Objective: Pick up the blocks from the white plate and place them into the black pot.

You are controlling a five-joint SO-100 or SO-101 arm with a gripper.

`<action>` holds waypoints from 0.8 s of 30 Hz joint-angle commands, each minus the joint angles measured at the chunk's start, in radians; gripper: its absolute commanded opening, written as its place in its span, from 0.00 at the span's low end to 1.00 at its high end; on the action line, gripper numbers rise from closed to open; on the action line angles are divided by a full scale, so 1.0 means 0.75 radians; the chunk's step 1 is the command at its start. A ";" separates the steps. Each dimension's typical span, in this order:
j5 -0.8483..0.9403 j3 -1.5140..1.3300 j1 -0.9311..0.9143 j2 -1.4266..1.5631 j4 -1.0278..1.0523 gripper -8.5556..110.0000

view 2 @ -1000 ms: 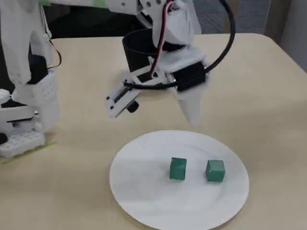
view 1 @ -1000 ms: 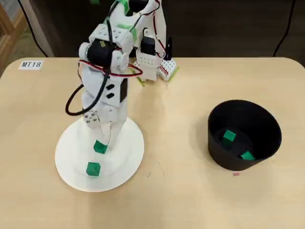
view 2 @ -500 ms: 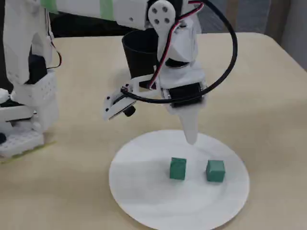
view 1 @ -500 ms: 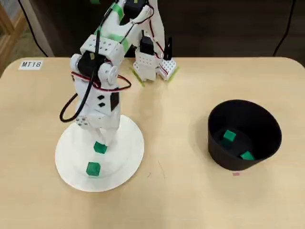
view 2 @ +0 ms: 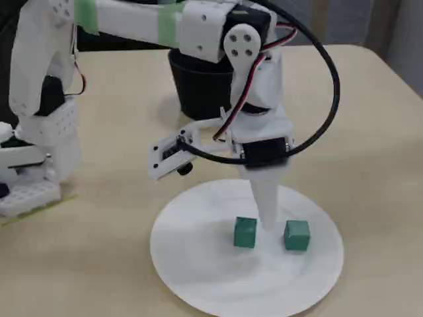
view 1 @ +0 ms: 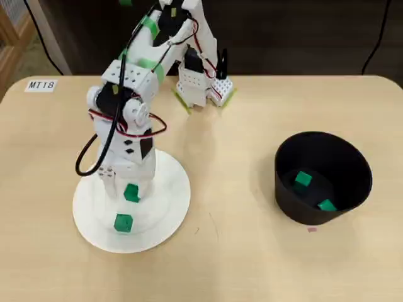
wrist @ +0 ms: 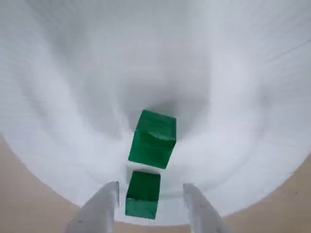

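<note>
Two green blocks lie on the white plate (view 1: 165,211) (view 2: 198,274) (wrist: 228,73). My gripper (view 1: 123,187) (view 2: 211,197) (wrist: 151,188) is open and low over the plate. In the wrist view one block (wrist: 143,193) sits between the fingertips and the other block (wrist: 153,138) lies just beyond it. In the fixed view one finger (view 2: 266,205) points down between the left block (view 2: 245,232) and the right block (view 2: 297,235). The black pot (view 1: 352,165) (view 2: 195,82) stands far to the right in the overhead view and holds two more green blocks (view 1: 303,179) (view 1: 327,205).
The arm's white base (view 1: 200,82) (view 2: 36,145) stands at the table's back edge. A small "MT18" label (view 1: 42,84) is stuck at the back left corner. A black cable loop (view 2: 324,99) hangs around the wrist.
The gripper has come down from above the plate's rim onto the plate. Its finger now reaches between the two blocks. The blocks have not moved.
</note>
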State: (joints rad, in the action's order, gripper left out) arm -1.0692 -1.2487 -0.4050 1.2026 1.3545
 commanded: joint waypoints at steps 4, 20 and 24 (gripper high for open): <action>-0.016 0.102 -0.006 -0.045 -0.012 0.24; 0.057 0.243 0.008 -0.196 -0.129 0.23; 0.061 0.243 0.008 -0.217 -0.162 0.22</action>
State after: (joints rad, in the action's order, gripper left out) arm -1.0308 -1.1075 -0.4065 1.0339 1.2487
